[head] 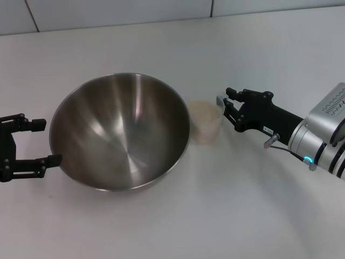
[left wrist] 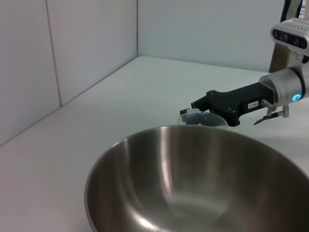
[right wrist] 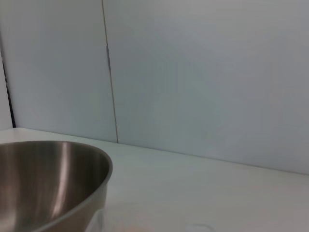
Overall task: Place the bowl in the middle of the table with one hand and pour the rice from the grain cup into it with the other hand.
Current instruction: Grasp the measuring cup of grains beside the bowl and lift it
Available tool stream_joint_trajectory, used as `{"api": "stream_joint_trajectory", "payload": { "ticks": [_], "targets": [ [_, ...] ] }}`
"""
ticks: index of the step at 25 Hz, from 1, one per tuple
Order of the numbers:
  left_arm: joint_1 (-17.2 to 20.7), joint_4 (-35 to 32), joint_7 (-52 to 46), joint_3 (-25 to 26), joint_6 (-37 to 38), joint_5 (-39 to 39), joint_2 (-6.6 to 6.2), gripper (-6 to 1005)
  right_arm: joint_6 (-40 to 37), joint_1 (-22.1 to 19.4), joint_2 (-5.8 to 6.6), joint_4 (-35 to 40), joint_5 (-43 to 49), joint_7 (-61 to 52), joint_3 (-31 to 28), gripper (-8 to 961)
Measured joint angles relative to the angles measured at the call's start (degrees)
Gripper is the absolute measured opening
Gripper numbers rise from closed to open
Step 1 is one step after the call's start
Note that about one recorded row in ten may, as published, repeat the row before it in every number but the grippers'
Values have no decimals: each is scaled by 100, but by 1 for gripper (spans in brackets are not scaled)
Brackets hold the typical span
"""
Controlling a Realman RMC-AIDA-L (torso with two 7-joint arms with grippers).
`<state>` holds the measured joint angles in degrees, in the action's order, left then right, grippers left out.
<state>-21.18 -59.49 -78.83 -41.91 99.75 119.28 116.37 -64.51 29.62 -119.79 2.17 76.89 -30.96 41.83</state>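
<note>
There is one steel bowl [head: 121,132] on the one white table [head: 161,226], and one small clear cup [head: 206,122] stands just beside the bowl, holding a single heap of rice [head: 205,110] whose grains are too small to count. Two black grippers are in view, one on each arm: the left gripper [head: 33,142] with two fingers spread at the bowl's rim, and the right gripper [head: 225,104] at the cup. That makes one bowl, one cup, one table and two grippers.
</note>
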Motion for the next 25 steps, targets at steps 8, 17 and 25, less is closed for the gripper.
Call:
{"api": "stream_joint_trajectory", "payload": {
  "ticks": [8, 17, 25],
  "targets": [
    [-8, 5, 0, 0, 1, 0, 0, 835, -4, -9, 0, 7, 0, 4, 0, 88],
    [-25, 15, 0, -59, -10, -2, 0, 835, -202, -73, -1, 2, 1, 196, -342, 12],
    [24, -233, -61, -61, 47, -2, 4, 835, -2359, -432, 7, -8, -1, 1409, -1671, 16]
  ]
}}
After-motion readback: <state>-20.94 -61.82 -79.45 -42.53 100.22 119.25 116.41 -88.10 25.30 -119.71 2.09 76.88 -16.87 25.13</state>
